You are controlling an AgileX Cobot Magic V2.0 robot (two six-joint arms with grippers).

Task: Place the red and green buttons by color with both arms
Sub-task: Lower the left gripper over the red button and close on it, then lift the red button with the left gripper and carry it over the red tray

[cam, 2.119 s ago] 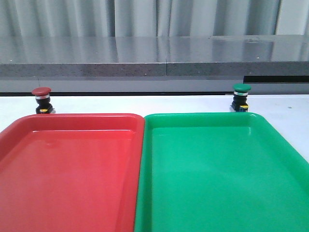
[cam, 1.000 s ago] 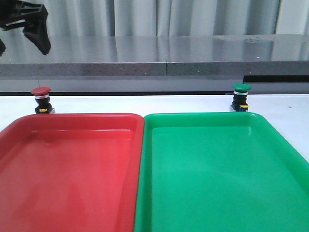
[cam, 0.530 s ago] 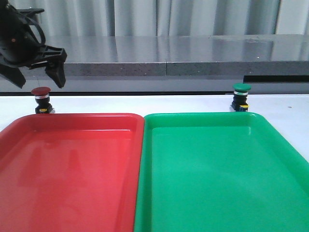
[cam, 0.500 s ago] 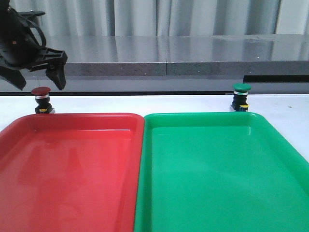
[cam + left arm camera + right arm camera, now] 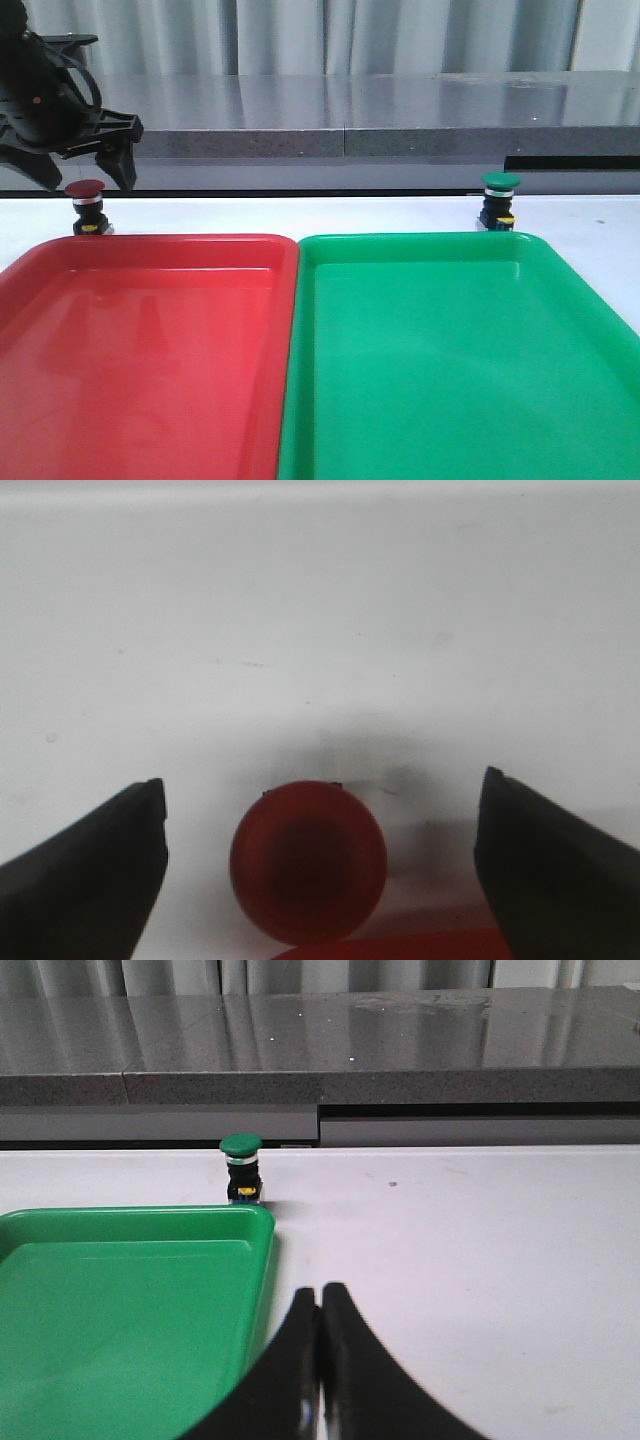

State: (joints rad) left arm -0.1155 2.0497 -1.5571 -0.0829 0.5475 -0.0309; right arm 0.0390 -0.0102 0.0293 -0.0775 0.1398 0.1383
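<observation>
The red button point(image 5: 86, 206) stands upright on the white table behind the red tray point(image 5: 60, 400). My left gripper point(image 5: 85, 172) hangs open just above it, one finger to each side. In the left wrist view the dark-red cap point(image 5: 308, 860) lies between the spread fingers point(image 5: 90, 870), untouched. The green button point(image 5: 499, 201) stands behind the green tray point(image 5: 450, 420) at the right. It also shows in the right wrist view point(image 5: 241, 1167), far ahead of my right gripper point(image 5: 319, 1295), which is shut and empty beside the green tray's corner point(image 5: 130, 1300). The right arm is out of the front view.
A grey counter ledge point(image 5: 350, 140) runs along the back of the table, close behind both buttons. The two trays sit side by side and fill the front of the table.
My left arm came into view at the upper left and dropped down to just above the red button, gripper open. Buttons and trays have not moved.
</observation>
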